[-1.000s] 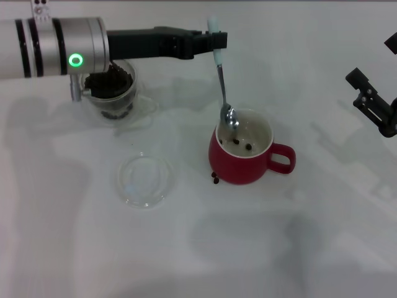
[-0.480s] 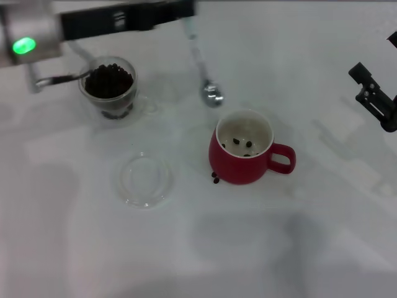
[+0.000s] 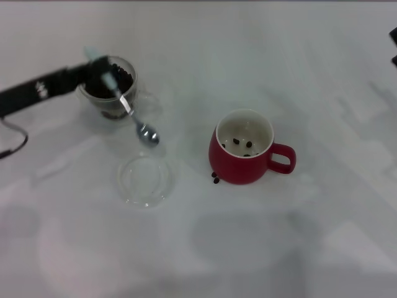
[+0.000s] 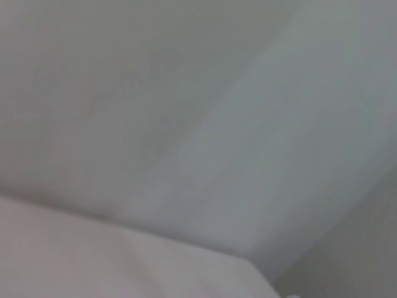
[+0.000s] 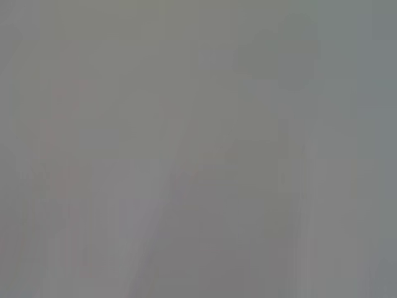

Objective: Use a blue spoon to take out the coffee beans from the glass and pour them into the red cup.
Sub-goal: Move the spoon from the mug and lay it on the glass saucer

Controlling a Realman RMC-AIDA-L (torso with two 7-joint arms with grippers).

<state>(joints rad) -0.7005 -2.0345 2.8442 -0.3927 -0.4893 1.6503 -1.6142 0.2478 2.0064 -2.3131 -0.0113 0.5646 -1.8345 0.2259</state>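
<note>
While the left gripper reaches in from the left side of the head view, its dark fingers sit over the near rim of the glass and are closed on the pale handle of the blue spoon. From the fingers the spoon slants down and away to the right, handle tilted, its shiny bowl hanging just past the glass on the side toward the red cup. Whether the bowl carries anything cannot be told; it looks blurred.

Directly under and behind the fingers, the glass stands upright on the white worktop, filled with dark coffee beans. Below the spoon's bowl, nearer the robot than the fingers, lies a shallow clear dish, apart from the glass.

Well to the right of the fingers stands the red cup, upright, its loop handle pointing away from them. A few beans lie on its cream inside, and two more beans rest on the worktop touching or just beside its base on the side facing the fingers.

At the far right edge of the head view only a dark sliver of the right gripper shows, and I cannot tell how its fingers stand. Both wrist views give nothing but pale blur.
</note>
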